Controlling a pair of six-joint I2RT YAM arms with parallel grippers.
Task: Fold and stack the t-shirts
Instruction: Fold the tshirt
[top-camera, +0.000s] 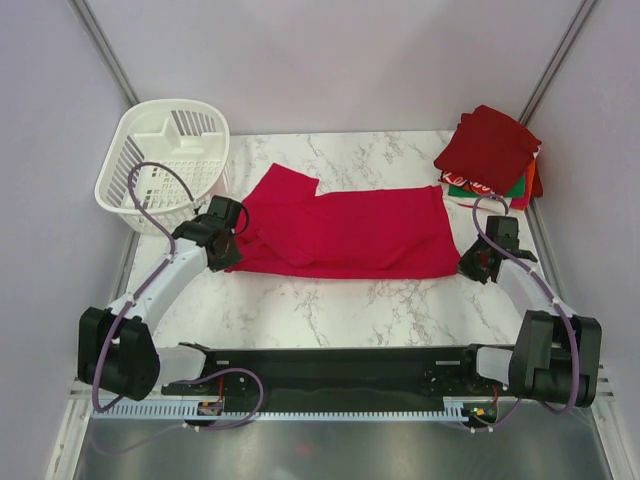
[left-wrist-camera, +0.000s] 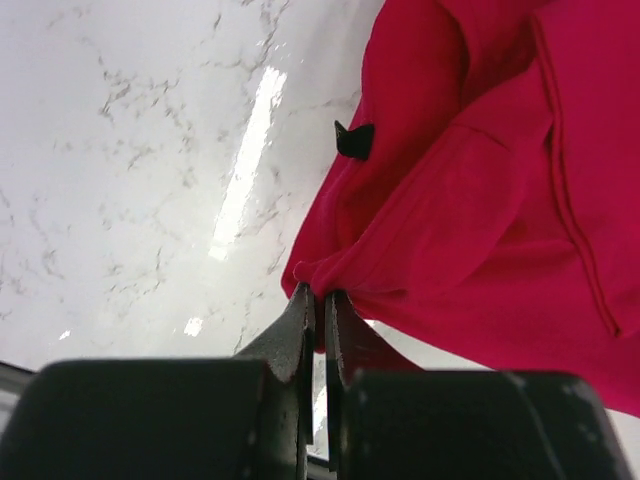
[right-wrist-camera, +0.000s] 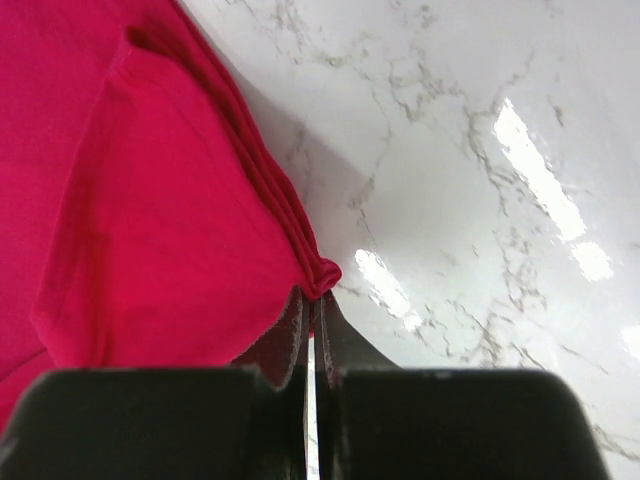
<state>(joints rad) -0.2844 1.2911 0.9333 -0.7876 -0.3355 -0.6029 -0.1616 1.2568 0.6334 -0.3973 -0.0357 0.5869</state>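
The bright red t-shirt (top-camera: 350, 232) is lying spread across the middle of the marble table (top-camera: 330, 300). The left gripper (left-wrist-camera: 318, 293) is pinching its left near edge, jaws closed on a fold of cloth. The right gripper (right-wrist-camera: 312, 298) is likewise clamping the right near corner. The folded t-shirts (top-camera: 492, 152) are sitting stacked at far right, and a white basket (top-camera: 150, 190) is standing at far left.
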